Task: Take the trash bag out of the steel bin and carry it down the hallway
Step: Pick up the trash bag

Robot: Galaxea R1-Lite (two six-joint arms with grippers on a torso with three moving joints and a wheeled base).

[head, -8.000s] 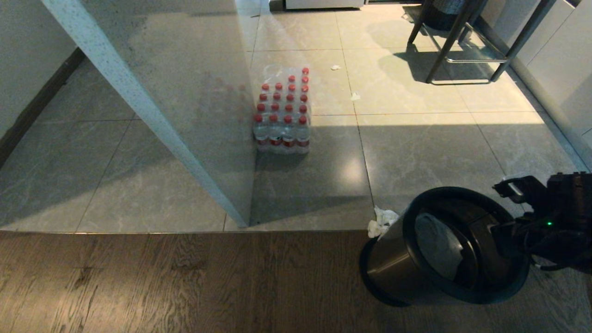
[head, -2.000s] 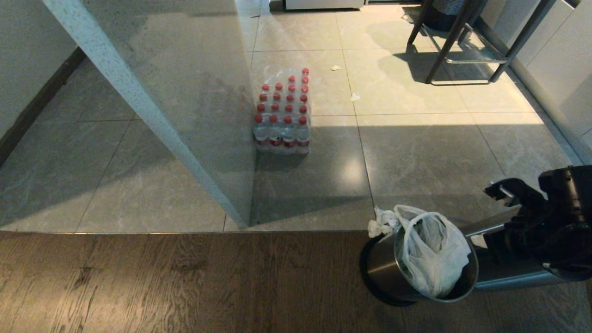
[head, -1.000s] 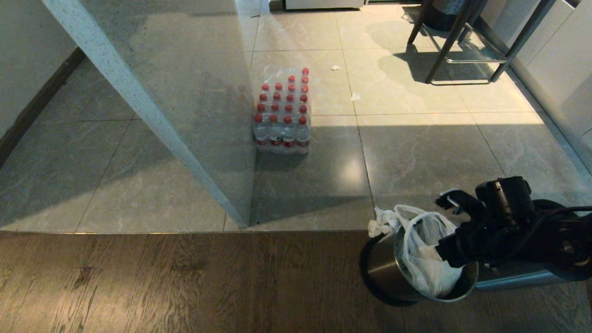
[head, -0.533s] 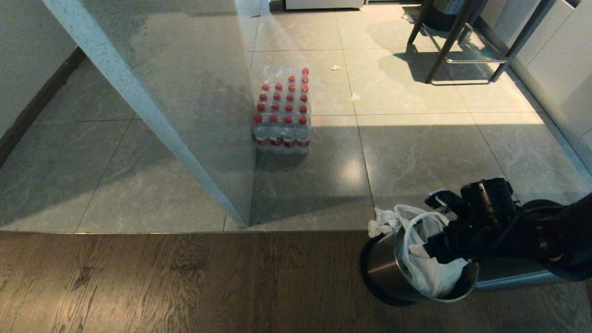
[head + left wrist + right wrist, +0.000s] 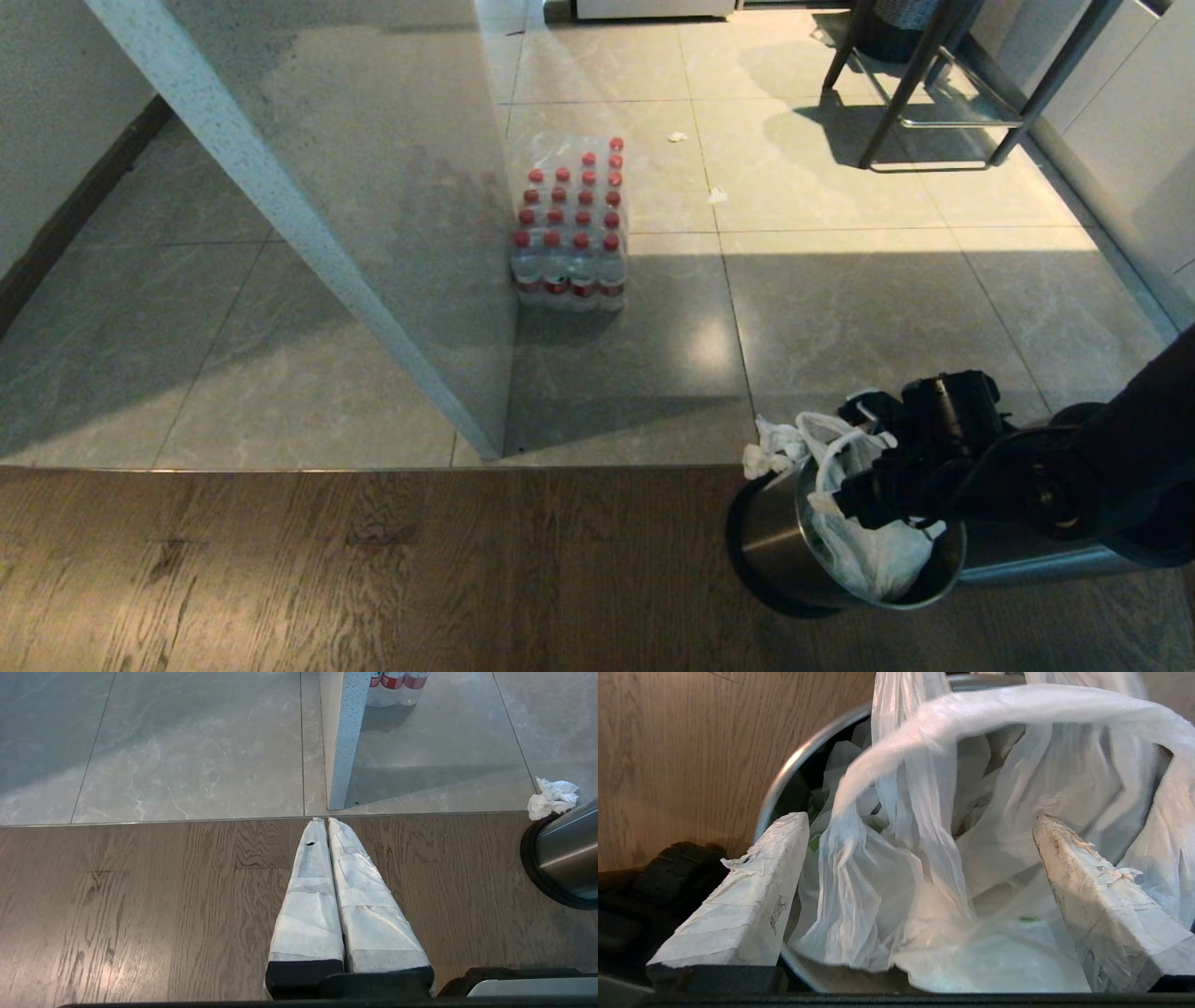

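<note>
Here the right gripper (image 5: 920, 835), fingers wide and empty, hides the trash bag (image 5: 864, 555) top.

Grey glossy floor tiles (image 5: 840, 299) met brown wood flooring (image 5: 373, 569) at a straight seam, a speckled white partition wall (image 5: 308, 215) stood left, and sunlight fell under dark stool legs (image 5: 920, 84).

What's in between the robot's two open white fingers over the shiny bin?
In the right wrist view, the trash bag's loop handles hang between the right gripper's open fingers, untouched.
</note>
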